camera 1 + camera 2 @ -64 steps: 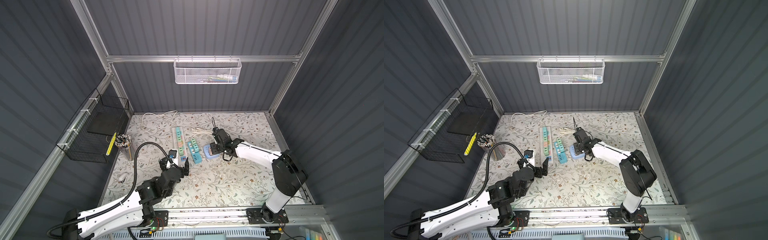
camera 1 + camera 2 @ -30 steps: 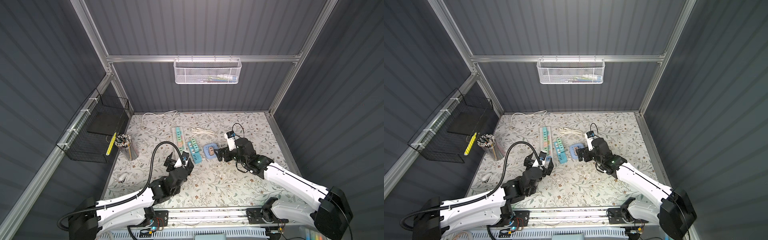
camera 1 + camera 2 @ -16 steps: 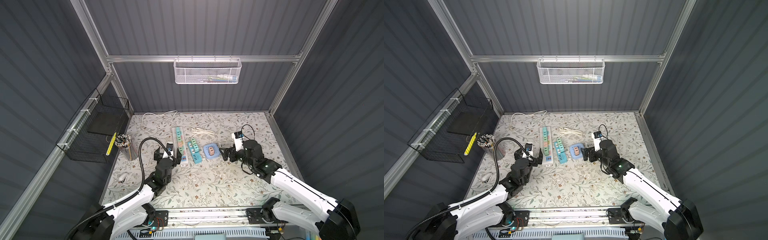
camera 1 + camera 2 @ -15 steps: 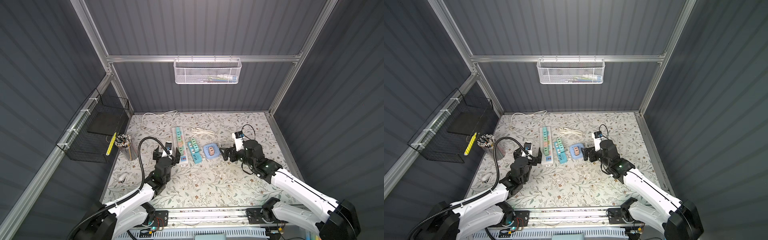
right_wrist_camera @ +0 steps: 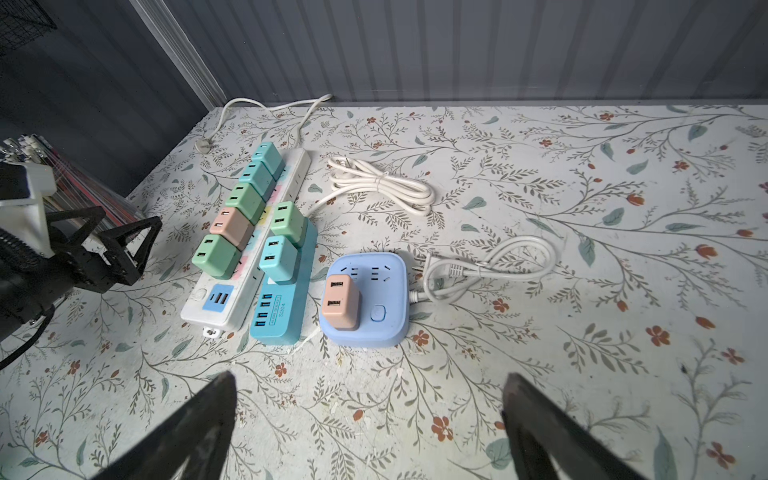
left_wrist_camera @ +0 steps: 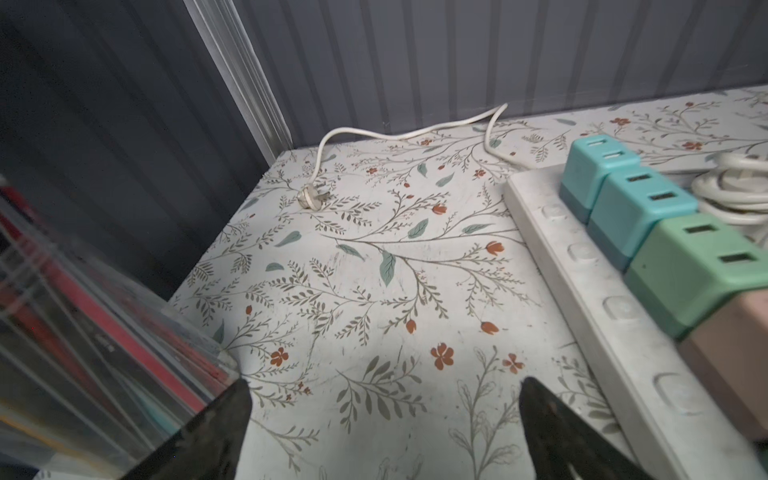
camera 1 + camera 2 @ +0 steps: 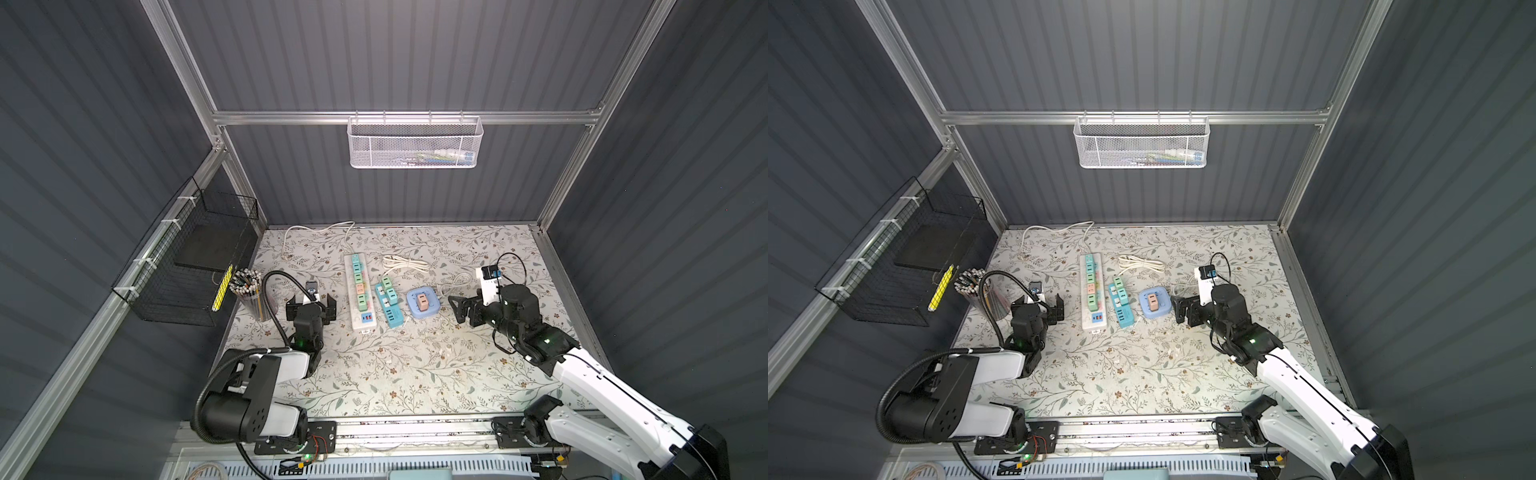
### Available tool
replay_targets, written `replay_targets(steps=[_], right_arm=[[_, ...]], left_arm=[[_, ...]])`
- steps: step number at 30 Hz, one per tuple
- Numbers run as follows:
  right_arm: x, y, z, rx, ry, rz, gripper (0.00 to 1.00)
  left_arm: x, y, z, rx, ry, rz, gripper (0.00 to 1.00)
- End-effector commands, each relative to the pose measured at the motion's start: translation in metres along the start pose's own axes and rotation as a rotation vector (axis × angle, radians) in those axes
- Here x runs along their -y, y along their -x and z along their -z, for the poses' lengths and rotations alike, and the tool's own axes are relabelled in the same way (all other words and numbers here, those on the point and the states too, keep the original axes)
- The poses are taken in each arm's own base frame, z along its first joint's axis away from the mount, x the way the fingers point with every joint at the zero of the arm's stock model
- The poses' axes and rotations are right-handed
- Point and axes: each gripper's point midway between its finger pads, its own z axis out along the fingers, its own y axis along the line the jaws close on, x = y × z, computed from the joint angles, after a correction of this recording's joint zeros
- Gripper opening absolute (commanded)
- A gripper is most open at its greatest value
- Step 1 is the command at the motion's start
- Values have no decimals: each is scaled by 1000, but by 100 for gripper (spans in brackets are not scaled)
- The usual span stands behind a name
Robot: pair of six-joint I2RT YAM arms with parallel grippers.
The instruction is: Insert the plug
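So the pink plug [image 5: 340, 302] is being carried upright in the blue socket block [image 5: 390, 282]. The right gripper [image 5: 368, 378] is being held wide open, well short of that block. A blue strip [image 5: 286, 309] is being shown lying just beside the block, with a white strip [image 5: 296, 168] just beyond the blue strip's far side.

a robot lab cell: ribbed panels [image 7: 415, 62] and aluminium frame [image 7: 291, 117] enclose the arms [image 7: 602, 386], mounting rail [image 7: 415, 428] under their bases.

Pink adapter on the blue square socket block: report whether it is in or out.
In. The pink cube adapter stands upright on the blue square socket block, its base flush against the top; no prongs show.
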Motion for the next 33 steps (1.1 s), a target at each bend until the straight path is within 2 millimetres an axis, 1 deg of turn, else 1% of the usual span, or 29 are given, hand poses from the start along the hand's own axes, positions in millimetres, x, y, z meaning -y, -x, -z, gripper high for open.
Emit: replay_targets(steps=[1,7,9,11,14,16,18,21,26,29,33], right_arm=[[5,-9,-1,-32,-14,19,99],[10,-14,-1,-56,-36,28,99],[12,-15,-1,-62,-44,30,99],[15,-17,-1,-71,-53,30,99],[20,-18,-3,-81,-70,36,99],[24,-18,-4,-86,-82,38,99],[29,-19,-4,-96,-95,48,99],[34,-21,-6,-114,-115,113,99],[54,-25,-9,-128,-176,188,99],[70,-19,-7,-93,-235,211,99],[93,-9,-8,6,-330,257,99]], left_arm=[[0,13,-7,85,-21,48,100],[-1,-8,-27,56,-4,65,100],[-2,-5,-29,75,-1,67,100],[-1,-11,-35,11,-6,62,100],[3,-11,-47,-23,-22,46,100],[5,-15,-54,-72,-37,44,100],[1,-14,-57,-77,-31,63,100],[1,-16,-57,-86,-34,66,100],[0,-16,-57,-84,-32,67,100],[1,-16,-57,-85,-34,67,100],[0,-16,-57,-84,-33,66,100]])
